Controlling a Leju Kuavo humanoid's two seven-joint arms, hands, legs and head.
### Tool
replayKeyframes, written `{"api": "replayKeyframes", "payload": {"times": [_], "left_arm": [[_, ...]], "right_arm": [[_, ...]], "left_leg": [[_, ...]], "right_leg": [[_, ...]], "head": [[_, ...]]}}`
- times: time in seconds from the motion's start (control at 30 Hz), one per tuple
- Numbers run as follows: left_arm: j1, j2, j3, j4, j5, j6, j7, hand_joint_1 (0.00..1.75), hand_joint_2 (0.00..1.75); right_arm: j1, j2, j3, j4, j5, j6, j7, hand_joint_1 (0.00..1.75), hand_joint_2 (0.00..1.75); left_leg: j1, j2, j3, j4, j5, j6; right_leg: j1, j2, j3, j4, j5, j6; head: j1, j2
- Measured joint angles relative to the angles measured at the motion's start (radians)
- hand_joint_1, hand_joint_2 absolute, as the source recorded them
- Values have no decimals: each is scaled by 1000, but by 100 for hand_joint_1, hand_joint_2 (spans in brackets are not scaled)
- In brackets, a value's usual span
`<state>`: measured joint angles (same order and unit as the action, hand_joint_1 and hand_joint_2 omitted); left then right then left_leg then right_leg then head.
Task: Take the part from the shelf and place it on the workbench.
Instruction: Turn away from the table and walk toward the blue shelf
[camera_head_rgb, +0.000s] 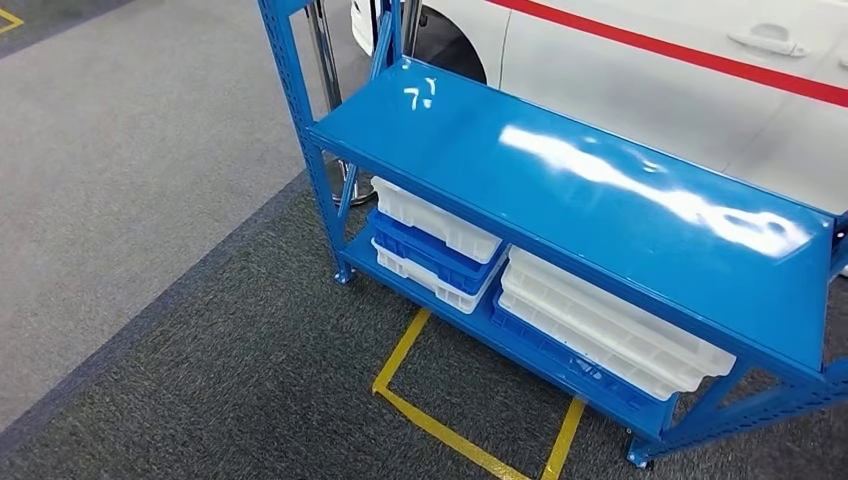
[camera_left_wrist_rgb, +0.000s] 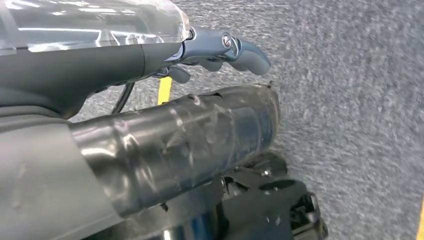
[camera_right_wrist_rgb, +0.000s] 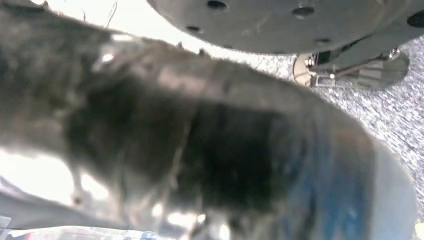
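Note:
A blue metal rack (camera_head_rgb: 560, 190) stands ahead of me in the head view, its glossy top board catching reflections of the lights. On its lower board lie stacked white trays (camera_head_rgb: 610, 325) and a second stack of white and blue trays (camera_head_rgb: 435, 240). In the left wrist view my left hand (camera_left_wrist_rgb: 200, 135) hangs over grey carpet. Its thick tape-wrapped thumb is apart from the grey fingers (camera_left_wrist_rgb: 235, 50), and nothing lies between them. My right hand (camera_right_wrist_rgb: 200, 150) is a dark blur close to the lens, so I cannot make out how its fingers stand.
A white car with a red stripe (camera_head_rgb: 650, 70) stands right behind the rack. Yellow floor tape (camera_head_rgb: 400, 360) marks a box on the dark carpet in front of it. Chrome posts (camera_head_rgb: 325, 60) rise at the rack's left end. Lighter grey carpet (camera_head_rgb: 120, 150) spreads to the left.

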<state>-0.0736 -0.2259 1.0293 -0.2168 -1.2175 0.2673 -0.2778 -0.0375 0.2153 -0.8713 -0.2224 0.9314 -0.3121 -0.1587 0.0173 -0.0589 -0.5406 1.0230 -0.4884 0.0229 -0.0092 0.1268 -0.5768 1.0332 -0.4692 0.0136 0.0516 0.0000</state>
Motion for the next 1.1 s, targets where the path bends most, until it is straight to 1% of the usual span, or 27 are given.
{"api": "replayKeyframes", "payload": {"times": [0.07, 0.13, 0.17, 0.2, 0.23, 0.27, 0.3, 0.37, 0.4, 0.43, 0.5, 0.53, 0.57, 0.63, 0.67, 0.7, 0.73, 0.77, 0.8, 0.83, 0.87, 0.9, 0.93, 0.97, 1.0, 1.03, 1.1], "left_arm": [[0, -1, 0, 0, 0, -1, -1, 0, 0], [2, -1, 0, 0, 0, -1, -1, 0, 0], [4, 0, 0, 0, -1, -1, -1, 0, 0], [5, 0, 0, 0, -1, -1, 0, 0, 0], [5, 0, 0, 0, -1, -2, 0, 0, 0], [5, -1, 0, 0, -1, -2, 0, 0, 0], [5, -1, 0, 0, -1, -2, 0, 0, 0], [5, -1, 0, 0, -1, -3, -1, 0, 0], [4, -1, 0, 0, -1, -3, -1, 0, 0], [2, -1, 0, 0, -1, -3, -1, 0, 0], [-3, -1, 0, 0, -1, -4, -2, 0, 0], [-5, -1, 0, 0, -1, -4, -2, 0, 0], [-5, -1, 0, 0, -1, -4, -3, 0, 0], [-3, -1, 0, 0, -1, -4, -4, 0, 0], [-1, -1, 0, 0, -1, -4, -3, 0, 0], [1, -1, 0, 0, -1, -4, -3, 0, 0], [2, -1, 0, 0, -1, -4, -2, 0, 0], [3, -1, 0, 0, -1, -4, -2, 0, 0], [4, -1, 0, 0, -1, -4, -2, 0, 0], [4, -1, 0, 0, -1, -4, -2, 0, 0], [4, 0, 0, 0, -1, -4, -1, 0, 0], [4, 0, 0, 0, -1, -4, -2, 0, 0], [3, 1, 1, 0, -1, -4, -2, 0, 0], [1, 1, 1, 0, -2, -4, -1, 0, 0], [-1, 0, 1, 0, -2, -4, -1, 0, 0], [-1, 0, 1, 0, -2, -4, -1, 0, 0], [-1, -1, 1, 0, -1, -4, -2, 0, 0]], "right_arm": [[1, 0, 0, 0, 1, 0, 0, 0, 0], [-1, -1, 0, 0, 2, 1, 2, 0, 0], [-2, -1, 0, 0, 2, 1, 2, 0, 0], [-2, -1, 0, 0, 2, 1, 2, 0, 0], [-2, -1, 0, 0, 2, 1, 2, 0, 0], [0, -2, 0, 0, 2, 1, 3, 0, 0], [1, -2, 0, 0, 2, 1, 3, 0, 0], [0, -3, 0, 0, 2, 1, 3, 0, 0], [-1, -4, 0, 0, 3, 1, 3, 0, 0], [-1, -4, 0, 0, 3, 1, 3, 0, 0], [1, -3, 0, 0, 3, 1, 3, 0, 0], [2, -3, 0, 0, 3, 1, 3, 0, 0], [3, -3, 0, 0, 4, 1, 3, 0, 0], [1, -3, 0, 0, 4, 1, 3, 0, 0], [0, -3, 0, 0, 5, 3, 3, 0, 0], [-1, -3, 0, 0, 6, 5, 3, 0, 0], [-1, -3, 0, 0, 6, 7, 4, 0, 0], [0, -3, 0, 0, 7, 8, 4, 0, 0], [0, -3, 0, 0, 7, 9, 5, 0, 0], [0, -3, 0, 0, 8, 10, 6, 0, 0], [0, -3, 0, 0, 8, 11, 6, 0, 0], [-1, -2, 0, 0, 8, 12, 6, 0, 0], [-1, -2, 0, 0, 9, 13, 6, 0, 0], [-1, -2, 0, 0, 9, 13, 6, 0, 0], [0, -2, 0, 0, 9, 13, 6, 0, 0], [2, -2, 0, 0, 10, 13, 6, 0, 0], [2, -3, 0, 0, 13, 14, 6, 0, 0]], "left_leg": [[5, 26, 7, -14, 7, 12], [5, 54, 11, -20, 7, 19], [4, 70, 12, -19, 5, 19], [4, 85, 13, -19, 2, 19], [4, 99, 15, -19, -1, 17], [5, 112, 19, -18, -4, 15], [5, 123, 25, -18, -9, 12], [1, 143, 34, -17, -19, 1], [-2, 151, 39, -17, -24, -5], [-4, 160, 42, -18, -28, -11], [-5, 171, 53, -21, -33, -22], [-3, 161, 55, -15, -42, -28], [-1, 140, 47, 9, -60, -32], [3, 88, -3, 120, -124, -35], [3, 75, -40, 195, -156, -36], [3, 70, -73, 257, -174, -36], [3, 67, -93, 285, -171, -35], [3, 66, -94, 273, -145, -33], [3, 61, -78, 222, -104, -30], [3, 46, -51, 149, -58, -25], [3, 24, -26, 82, -26, -20], [4, 4, -9, 34, -9, -17], [2, -11, 0, 9, -5, -14], [1, -12, 2, 2, -8, -12], [1, -3, 4, -2, -6, -9], [2, 7, 8, -8, -3, -4], [6, 32, 14, -19, 4, 9]], "right_leg": [[3, -45, -17, 34, -23, 9], [3, -100, -71, 144, -82, 16], [0, -110, -106, 209, -109, 20], [-3, -114, -132, 256, -121, 24], [-7, -118, -140, 269, -113, 28], [-10, -123, -127, 241, -86, 30], [-12, -135, -95, 178, -48, 30], [-7, -175, -28, 49, 2, 23], [-3, -188, -10, 12, 10, 16], [2, -192, -5, 1, 7, 9], [2, -171, -6, -2, 7, -4], [0, -162, -4, -6, 8, -11], [-3, -152, -2, -10, 10, -19], [-4, -132, 0, -13, 12, -30], [-2, -120, 0, -13, 11, -33], [0, -107, 0, -12, 11, -35], [1, -93, 1, -11, 10, -36], [2, -78, 3, -9, 9, -36], [3, -63, 5, -8, 7, -35], [2, -48, 7, -6, 6, -33], [3, -36, 7, -3, 4, -30], [3, -25, 5, -1, 3, -25], [2, -15, 1, 1, 3, -19], [1, -5, -2, 1, 5, -12], [-1, 4, -6, -1, 7, -5], [-2, -2, -7, 2, 6, 1], [1, -53, -29, 48, -24, 9]], "head": [[4, 0], [8, 0], [8, 0], [8, 0], [7, 0], [8, 0], [8, 0], [7, 0], [7, 0], [7, 0], [7, 0], [7, 0], [6, 0], [5, 0], [5, 0], [5, 0], [5, 0], [5, 0], [5, 0], [5, 0], [5, 0], [5, 0], [5, 0], [5, 0], [5, 0], [5, 0], [9, 0]]}}
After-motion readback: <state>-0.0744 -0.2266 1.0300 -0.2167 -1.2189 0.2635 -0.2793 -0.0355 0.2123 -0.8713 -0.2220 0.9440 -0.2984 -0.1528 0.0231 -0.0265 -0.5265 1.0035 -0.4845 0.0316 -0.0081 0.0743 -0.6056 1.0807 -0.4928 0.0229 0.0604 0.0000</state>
